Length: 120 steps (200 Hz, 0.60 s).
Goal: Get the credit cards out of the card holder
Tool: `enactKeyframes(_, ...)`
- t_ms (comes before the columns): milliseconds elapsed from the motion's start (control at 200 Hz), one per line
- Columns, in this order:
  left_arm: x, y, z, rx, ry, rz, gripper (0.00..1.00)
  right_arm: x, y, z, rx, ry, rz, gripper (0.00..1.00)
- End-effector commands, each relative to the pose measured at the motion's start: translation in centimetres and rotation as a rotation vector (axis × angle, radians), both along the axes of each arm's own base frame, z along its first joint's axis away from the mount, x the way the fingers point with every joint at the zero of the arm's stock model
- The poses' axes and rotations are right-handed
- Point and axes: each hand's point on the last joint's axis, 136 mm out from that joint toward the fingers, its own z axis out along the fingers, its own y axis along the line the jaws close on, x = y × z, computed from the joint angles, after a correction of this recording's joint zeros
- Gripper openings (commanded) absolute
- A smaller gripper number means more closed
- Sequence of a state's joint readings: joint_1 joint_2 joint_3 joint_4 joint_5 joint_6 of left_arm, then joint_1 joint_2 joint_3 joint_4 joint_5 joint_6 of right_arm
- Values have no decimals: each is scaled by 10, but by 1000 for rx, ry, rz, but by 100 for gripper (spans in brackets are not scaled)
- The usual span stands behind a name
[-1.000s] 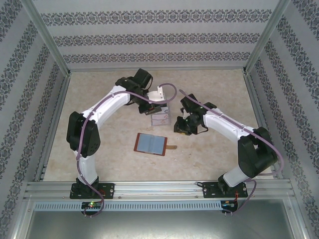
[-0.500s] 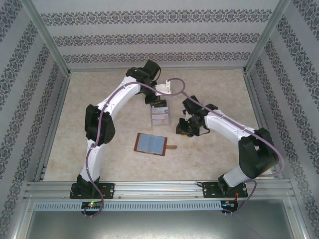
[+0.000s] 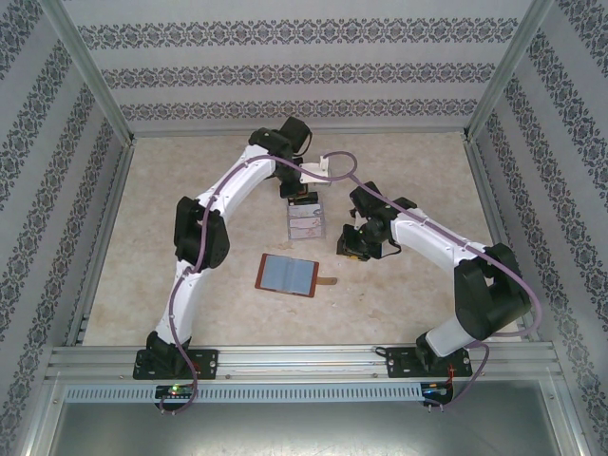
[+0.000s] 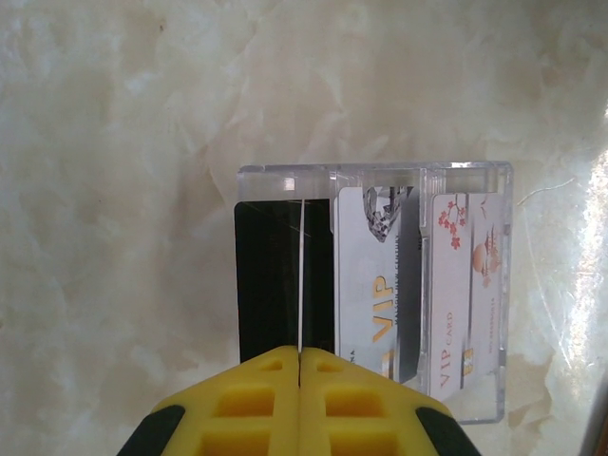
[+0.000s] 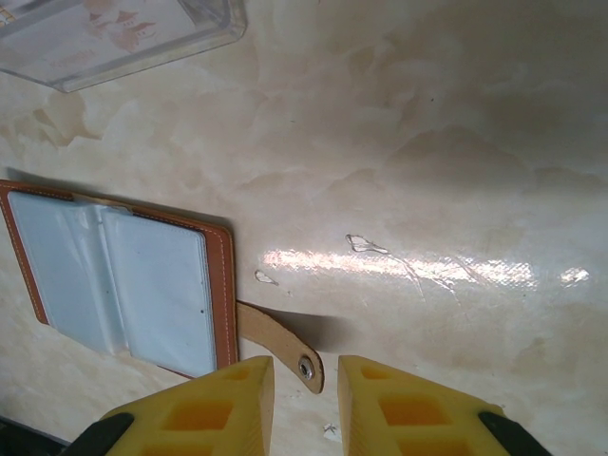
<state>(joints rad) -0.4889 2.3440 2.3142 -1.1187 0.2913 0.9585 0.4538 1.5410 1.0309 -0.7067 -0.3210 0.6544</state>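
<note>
Findings: the left end effector [image 4: 300,353] has its fingers pressed fully together and sits right over the clear rack [image 4: 380,174]. The credit cards [image 4: 366,285] stand in that rack, a dark card [image 4: 271,275] beside pale printed ones. A thin pale line runs up from the finger seam; we cannot tell if it is a card edge or a rack divider.

The right end effector [image 5: 306,364] shows a narrow gap w/ nothing held, hovering above the table to the right of the strap tab [image 5: 275,337]. The card holder [image 5: 123,275] lies open and flat on the tabletop [image 5: 456,142], near the rack. Its pockets look empty to us, though sheen limits certainty.

Risks, in our judgement:
1. If the left arm drops w/ closed fingers, it could strike the rack rim, tip it and spill the cards.
2. The right fingers could snag the tab and drag the card holder into the rack.
3. A card hidden in a pocket fold could go unchecked, so the job gets called done too early.
</note>
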Motion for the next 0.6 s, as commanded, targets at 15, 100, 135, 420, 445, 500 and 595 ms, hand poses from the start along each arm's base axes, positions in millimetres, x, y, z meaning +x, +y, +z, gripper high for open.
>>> enactKeyframes(15, 0, 7, -11, 27, 29, -15, 0, 1, -5, -5, -15, 9, -12, 26)
enactKeyframes(100, 0, 6, -17, 31, 37, -14, 0, 0, -5, -7, -15, 15, -13, 26)
enactKeyframes(135, 1, 7, -19, 35, 38, -12, 0, 0, -6, -7, -16, 16, -14, 26)
enactKeyframes(420, 19, 17, -25, 101, -29, 43, 15, -1, -6, -7, -14, 17, -12, 27)
enactKeyframes(445, 20, 17, -25, 105, -36, 46, 16, -1, -6, -7, -13, 15, -12, 26)
enactKeyframes(500, 23, 17, -21, 108, -52, 46, 18, -1, -6, -7, -14, 16, -14, 26)
enactKeyframes(595, 26, 18, -17, 108, -69, 49, 19, -1, -6, -6, -13, 14, -16, 26)
